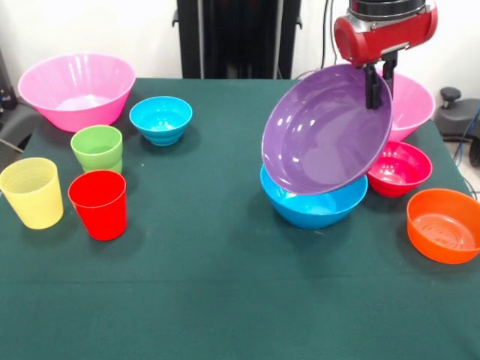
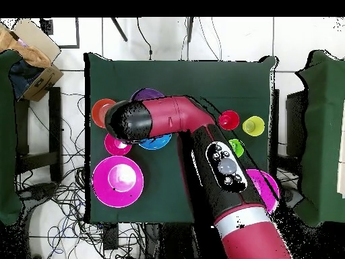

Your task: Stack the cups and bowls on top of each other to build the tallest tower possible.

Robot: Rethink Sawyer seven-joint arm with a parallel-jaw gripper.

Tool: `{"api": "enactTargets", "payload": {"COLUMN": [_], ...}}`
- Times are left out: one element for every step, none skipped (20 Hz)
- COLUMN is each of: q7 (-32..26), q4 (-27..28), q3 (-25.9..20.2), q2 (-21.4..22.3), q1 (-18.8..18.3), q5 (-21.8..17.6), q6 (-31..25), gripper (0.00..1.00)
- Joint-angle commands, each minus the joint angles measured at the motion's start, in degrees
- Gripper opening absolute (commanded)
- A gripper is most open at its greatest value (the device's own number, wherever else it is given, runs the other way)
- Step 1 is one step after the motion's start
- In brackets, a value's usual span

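- Purple bowl (image 1: 326, 131): held steeply tilted, open side toward the camera, lower rim resting on or just above the blue bowl (image 1: 313, 202) on the bench (image 1: 225, 285).
- Gripper (image 1: 378, 86): I see it pinching the purple bowl's upper rim, fingers closed on that thin edge.
- Risk 1: I judge an edge pinch this narrow lets the glossy bowl swing or slip; released while tilted, it could slide off the blue bowl rather than nest.
- Risk 2: the swinging bowl may knock the crimson bowl (image 1: 399, 168) just beside it, or the pink bowl (image 1: 411, 105) behind.
- Risk 3: pressing down off-centre could tip or push the blue bowl.
- Well apart: orange bowl (image 1: 444, 225), second pink bowl (image 1: 76, 90), cyan bowl (image 1: 161, 118), green cup (image 1: 97, 148), yellow cup (image 1: 31, 192), red cup (image 1: 98, 204).
- Overhead view: the arm (image 2: 202, 145) hides most of the contact, so I cannot confirm alignment.
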State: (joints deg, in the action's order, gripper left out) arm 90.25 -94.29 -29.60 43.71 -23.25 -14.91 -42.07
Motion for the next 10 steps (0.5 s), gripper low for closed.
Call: {"api": "enactTargets", "payload": {"q7": [0.4, 0.5, 0.5, 0.5, 0.3, 0.1, 0.0, -0.3, -0.3, -0.4], "q4": [-6.0, -6.7, -7.2, -7.6, -8.0, -8.2, -8.4, -8.5, -8.4, -8.5], "q3": [-0.7, -0.6, -0.6, -0.6, -0.8, -0.9, -1.0, -1.1, -1.0, -1.1], "q2": [-0.5, -0.7, -1.1, -1.3, -1.4, -1.4, -1.4, -1.4, -1.5, -1.5], "q1": [-1.6, -1.7, -1.8, -1.9, -2.2, -2.4, -2.7, -2.7, -2.7, -2.7], "q5": [-2.6, -3.5, -4.1, -4.6, -4.7, -4.8, -4.9, -5.0, -5.0, -5.0], "q6": [4.8, 6.4, 7.8, 8.9, 9.4, 9.7, 10.0, 10.0, 10.1, 10.2], "gripper": [0.00, 0.00, 0.00, 0.00, 0.00, 0.00, 0.00, 0.00, 0.00, 0.00]}}
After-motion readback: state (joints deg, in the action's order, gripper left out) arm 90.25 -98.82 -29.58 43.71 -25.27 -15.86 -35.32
